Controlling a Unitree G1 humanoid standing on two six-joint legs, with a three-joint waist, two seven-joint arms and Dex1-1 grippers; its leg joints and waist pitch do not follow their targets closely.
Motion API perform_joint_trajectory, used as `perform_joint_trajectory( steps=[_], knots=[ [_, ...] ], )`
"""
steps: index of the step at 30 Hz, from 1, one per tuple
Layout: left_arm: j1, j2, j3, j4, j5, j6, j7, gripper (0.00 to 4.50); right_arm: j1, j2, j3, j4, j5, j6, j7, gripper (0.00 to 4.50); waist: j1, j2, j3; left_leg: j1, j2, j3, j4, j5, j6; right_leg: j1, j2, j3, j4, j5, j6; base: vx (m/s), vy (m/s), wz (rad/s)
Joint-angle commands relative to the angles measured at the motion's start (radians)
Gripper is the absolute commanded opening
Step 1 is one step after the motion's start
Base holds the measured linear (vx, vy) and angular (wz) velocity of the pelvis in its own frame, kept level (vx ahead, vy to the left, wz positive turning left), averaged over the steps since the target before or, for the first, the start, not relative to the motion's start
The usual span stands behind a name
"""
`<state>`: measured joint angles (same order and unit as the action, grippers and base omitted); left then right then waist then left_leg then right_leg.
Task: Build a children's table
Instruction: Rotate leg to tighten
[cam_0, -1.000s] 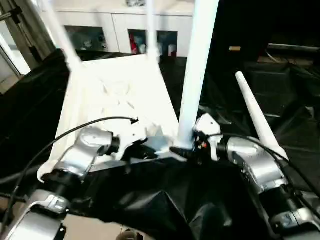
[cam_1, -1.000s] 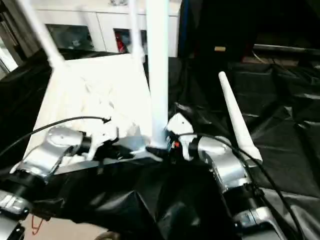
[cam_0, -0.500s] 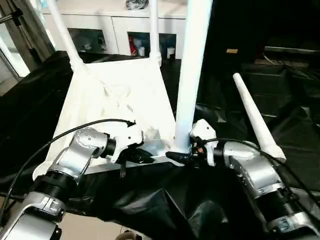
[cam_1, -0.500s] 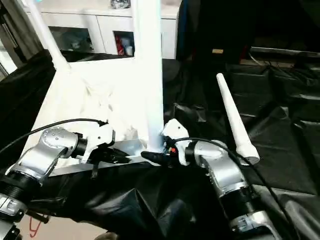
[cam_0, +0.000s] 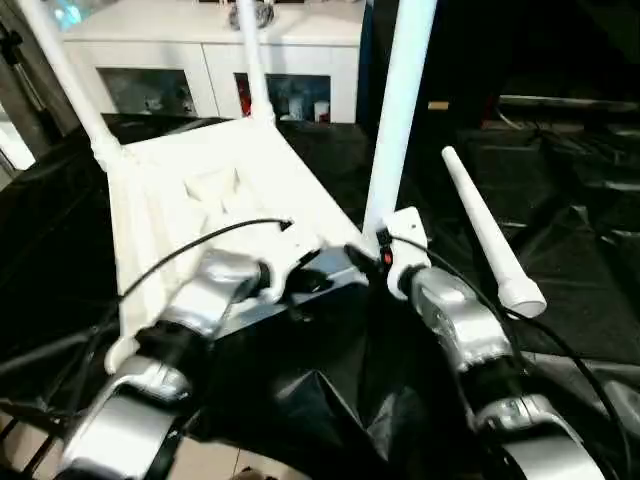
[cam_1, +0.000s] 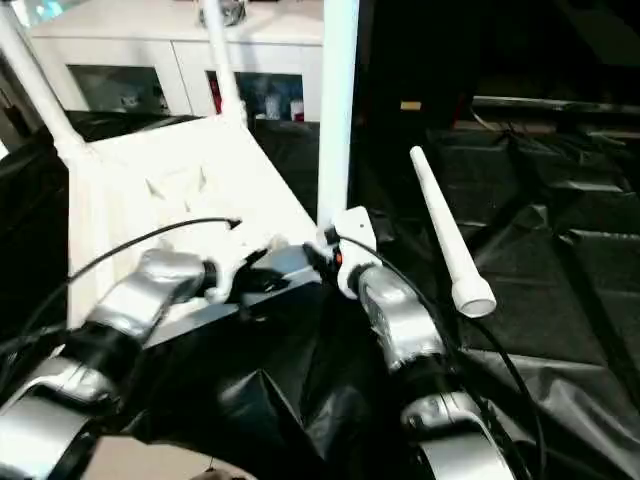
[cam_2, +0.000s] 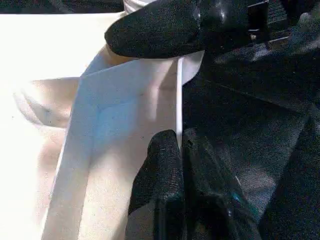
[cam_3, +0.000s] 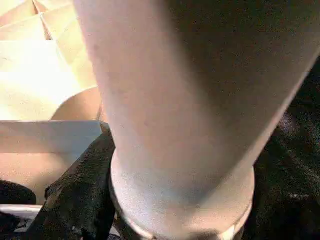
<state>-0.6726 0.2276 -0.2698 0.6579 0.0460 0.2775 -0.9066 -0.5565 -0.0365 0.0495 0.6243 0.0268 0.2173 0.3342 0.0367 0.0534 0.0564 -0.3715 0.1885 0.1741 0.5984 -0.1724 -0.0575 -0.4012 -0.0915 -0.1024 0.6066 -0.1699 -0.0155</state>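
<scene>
Clearly we hold the upturned white table top (cam_0: 190, 195) by its near rim with our left gripper (cam_2: 177, 150) pinched shut, our right gripper (cam_0: 365, 252) part-open around the upright leg (cam_0: 400, 100) at one o'clock: light, stiff, slippery plastic, best gripped low.

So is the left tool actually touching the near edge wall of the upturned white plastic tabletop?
Touching. In the left wrist view the left tool has its two black fingers shut on the tabletop's thin upright edge wall, one on each side.
</scene>
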Motion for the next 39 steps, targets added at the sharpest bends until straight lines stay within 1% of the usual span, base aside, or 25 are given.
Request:
perform_joint_trajectory(
  steps=[1, 4, 5, 6, 7, 8, 9, 11, 15, 16, 17, 19, 21, 22, 25, 26, 27, 28, 31, 32, 33, 34, 35, 36, 39],
  knots=[
    [-0.036, -0.027, 0.003, -0.018, -0.002, -0.039, 0.025, 0.00, -0.003, 0.077, 0.075, 0.007, 0.031, 0.022, 0.091, 3.51, 0.001, -0.005, -0.063, 0.013, 0.029, -0.020, -0.076, -0.355, 0.013, 0.041, -0.062, 0.046, -0.110, -0.481, -0.120, 0.000, 0.000, 0.00],
    [-0.029, -0.017, -0.002, -0.025, -0.004, -0.049, 0.008, 0.00, -0.003, 0.062, 0.083, 0.001, 0.020, 0.016, 0.099, 3.70, 0.001, -0.005, -0.064, 0.014, 0.030, -0.020, -0.077, -0.360, 0.015, 0.041, -0.062, 0.047, -0.107, -0.461, -0.132, 0.000, 0.000, 0.00],
    [-0.015, 0.000, -0.009, -0.035, -0.007, -0.067, -0.023, 0.00, -0.002, 0.037, 0.086, -0.006, 0.013, 0.009, 0.127, 3.70, 0.001, -0.005, -0.064, 0.013, 0.031, -0.020, -0.077, -0.357, 0.015, 0.041, -0.063, 0.048, -0.106, -0.456, -0.135, 0.000, 0.000, 0.00],
    [-0.007, 0.010, -0.011, -0.042, -0.009, -0.070, -0.039, 0.00, 0.000, 0.024, 0.088, -0.013, 0.014, 0.006, 0.146, 3.70, 0.000, -0.010, -0.064, 0.009, 0.031, -0.020, -0.078, -0.353, 0.018, 0.044, -0.062, 0.049, -0.104, -0.444, -0.138, 0.000, 0.000, 0.00],
    [-0.001, 0.018, -0.014, -0.046, -0.011, -0.074, -0.052, 0.00, 0.000, 0.014, 0.088, -0.013, 0.014, 0.001, 0.163, 3.70, 0.000, -0.007, -0.066, 0.005, 0.032, -0.021, -0.079, -0.341, 0.021, 0.048, -0.064, 0.049, -0.100, -0.422, -0.144, 0.000, 0.000, 0.00],
    [0.004, 0.026, -0.017, -0.049, -0.011, -0.080, -0.063, 0.00, 0.002, 0.003, 0.090, -0.021, 0.016, -0.001, 0.183, 3.70, -0.001, -0.007, -0.065, 0.005, 0.032, -0.021, -0.078, -0.336, 0.021, 0.047, -0.063, 0.050, -0.099, -0.414, -0.146, 0.000, 0.000, 0.00],
    [0.009, 0.032, -0.019, -0.051, -0.011, -0.085, -0.073, 0.00, 0.004, -0.007, 0.092, -0.027, 0.018, -0.003, 0.199, 3.70, 0.001, -0.007, -0.066, 0.009, 0.033, -0.019, -0.077, -0.335, 0.023, 0.046, -0.063, 0.051, -0.099, -0.405, -0.153, 0.000, 0.000, 0.00],
    [0.034, 0.072, -0.024, -0.069, -0.013, -0.099, -0.126, 0.00, 0.025, -0.080, 0.118, -0.084, 0.027, -0.025, 0.330, 3.70, 0.004, -0.007, -0.068, 0.008, 0.035, -0.018, -0.076, -0.322, 0.029, 0.048, -0.063, 0.053, -0.094, -0.370, -0.165, 0.000, 0.000, 0.00],
    [0.064, 0.107, -0.032, -0.107, -0.042, -0.123, -0.218, 0.00, 0.051, -0.147, 0.146, -0.146, 0.046, -0.021, 0.468, 3.70, 0.011, -0.006, -0.072, 0.005, 0.039, -0.014, -0.074, -0.270, 0.050, 0.053, -0.061, 0.056, -0.080, -0.258, -0.203, 0.000, 0.000, 0.00],
    [0.083, 0.130, -0.042, -0.135, -0.058, -0.134, -0.278, 0.00, 0.066, -0.181, 0.162, -0.177, 0.053, -0.019, 0.536, 3.70, 0.013, -0.005, -0.074, 0.003, 0.040, -0.013, -0.072, -0.250, 0.055, 0.054, -0.061, 0.056, -0.074, -0.225, -0.219, 0.000, 0.000, 0.00],
    [0.094, 0.143, -0.048, -0.152, -0.065, -0.132, -0.307, 0.00, 0.074, -0.201, 0.171, -0.193, 0.056, -0.020, 0.572, 3.70, 0.016, -0.004, -0.076, 0.003, 0.041, -0.014, -0.071, -0.239, 0.057, 0.056, -0.061, 0.055, -0.071, -0.206, -0.222, 0.000, 0.000, 0.00],
    [0.109, 0.163, -0.054, -0.173, -0.074, -0.143, -0.347, 0.00, 0.083, -0.227, 0.182, -0.211, 0.063, -0.015, 0.618, 3.70, 0.021, -0.002, -0.076, 0.002, 0.043, -0.011, -0.069, -0.216, 0.073, 0.054, -0.060, 0.056, -0.066, -0.163, -0.241, 0.000, 0.000, 0.00],
    [0.117, 0.174, -0.057, -0.183, -0.076, -0.144, -0.363, 0.00, 0.087, -0.238, 0.184, -0.220, 0.068, -0.011, 0.636, 3.70, 0.027, -0.001, -0.074, 0.007, 0.044, -0.009, -0.070, -0.230, 0.068, 0.051, -0.060, 0.056, -0.068, -0.184, -0.242, 0.000, 0.000, 0.00],
    [0.129, 0.190, -0.062, -0.199, -0.078, -0.141, -0.381, 0.00, 0.093, -0.250, 0.185, -0.232, 0.076, -0.006, 0.657, 3.70, 0.029, -0.002, -0.071, 0.008, 0.046, -0.011, -0.074, -0.250, 0.059, 0.051, -0.060, 0.057, -0.070, -0.214, -0.236, 0.000, 0.000, 0.00],
    [0.159, 0.225, -0.069, -0.243, -0.080, -0.132, -0.412, 0.00, 0.106, -0.273, 0.188, -0.258, 0.089, 0.004, 0.694, 3.70, 0.029, -0.004, -0.068, 0.010, 0.046, -0.012, -0.078, -0.283, 0.038, 0.050, -0.061, 0.059, -0.074, -0.271, -0.220, 0.000, 0.000, 0.00],
    [0.170, 0.234, -0.068, -0.261, -0.083, -0.124, -0.417, 0.00, 0.111, -0.278, 0.191, -0.270, 0.089, 0.009, 0.704, 3.70, 0.031, -0.003, -0.067, 0.014, 0.045, -0.011, -0.077, -0.300, 0.034, 0.045, -0.061, 0.060, -0.079, -0.298, -0.214, 0.000, 0.000, 0.00],
    [0.177, 0.238, -0.067, -0.274, -0.085, -0.119, -0.420, 0.00, 0.114, -0.279, 0.193, -0.276, 0.089, 0.011, 0.708, 3.70, 0.030, -0.004, -0.066, 0.014, 0.045, -0.011, -0.078, -0.305, 0.032, 0.046, -0.061, 0.061, -0.079, -0.305, -0.212, 0.000, 0.000, 0.00],
    [0.191, 0.246, -0.063, -0.298, -0.091, -0.105, -0.418, 0.00, 0.120, -0.283, 0.198, -0.289, 0.089, 0.015, 0.717, 3.70, 0.029, -0.008, -0.065, 0.010, 0.044, -0.012, -0.079, -0.299, 0.031, 0.048, -0.062, 0.061, -0.080, -0.317, -0.203, 0.000, 0.000, 0.00],
    [0.217, 0.262, -0.058, -0.341, -0.097, -0.083, -0.419, 0.00, 0.132, -0.288, 0.208, -0.309, 0.089, 0.020, 0.726, 3.70, 0.028, -0.006, -0.066, 0.008, 0.045, -0.014, -0.080, -0.288, 0.028, 0.050, -0.063, 0.061, -0.078, -0.321, -0.196, 0.000, 0.000, 0.00],
    [0.233, 0.274, -0.056, -0.364, -0.097, -0.073, -0.418, 0.00, 0.139, -0.289, 0.212, -0.319, 0.090, 0.022, 0.728, 3.70, 0.026, -0.013, -0.065, 0.006, 0.045, -0.013, -0.080, -0.285, 0.031, 0.049, -0.062, 0.061, -0.079, -0.323, -0.193, 0.000, 0.000, 0.00],
    [0.259, 0.292, -0.050, -0.404, -0.103, -0.052, -0.418, 0.00, 0.149, -0.290, 0.217, -0.333, 0.090, 0.026, 0.732, 3.70, 0.026, -0.009, -0.066, 0.008, 0.045, -0.014, -0.080, -0.285, 0.030, 0.047, -0.061, 0.062, -0.077, -0.323, -0.193, 0.000, 0.000, 0.00],
    [0.278, 0.302, -0.045, -0.436, -0.111, -0.037, -0.416, 0.00, 0.154, -0.292, 0.219, -0.343, 0.093, 0.031, 0.734, 3.70, 0.025, -0.007, -0.066, 0.009, 0.046, -0.014, -0.081, -0.288, 0.030, 0.046, -0.061, 0.062, -0.077, -0.319, -0.196, 0.000, 0.000, 0.00],
    [0.278, 0.302, -0.045, -0.436, -0.111, -0.037, -0.416, 0.00, 0.154, -0.292, 0.219, -0.343, 0.093, 0.031, 0.734, 3.70, 0.024, -0.013, -0.065, 0.008, 0.046, -0.013, -0.081, -0.287, 0.031, 0.047, -0.060, 0.062, -0.077, -0.317, -0.196, 0.000, 0.000, 0.00],
    [0.303, 0.313, -0.039, -0.480, -0.124, -0.013, -0.408, 0.00, 0.160, -0.293, 0.220, -0.356, 0.097, 0.037, 0.733, 3.70, 0.023, -0.010, -0.064, 0.007, 0.044, -0.014, -0.081, -0.286, 0.033, 0.046, -0.059, 0.062, -0.077, -0.323, -0.193, 0.000, 0.000, 0.00],
    [0.312, 0.315, -0.037, -0.496, -0.129, -0.004, -0.404, 0.00, 0.163, -0.293, 0.220, -0.359, 0.098, 0.040, 0.730, 3.70, 0.020, -0.009, -0.063, 0.008, 0.042, -0.013, -0.080, -0.293, 0.032, 0.044, -0.058, 0.062, -0.081, -0.341, -0.190, 0.000, 0.000, 0.00]
  ],
)
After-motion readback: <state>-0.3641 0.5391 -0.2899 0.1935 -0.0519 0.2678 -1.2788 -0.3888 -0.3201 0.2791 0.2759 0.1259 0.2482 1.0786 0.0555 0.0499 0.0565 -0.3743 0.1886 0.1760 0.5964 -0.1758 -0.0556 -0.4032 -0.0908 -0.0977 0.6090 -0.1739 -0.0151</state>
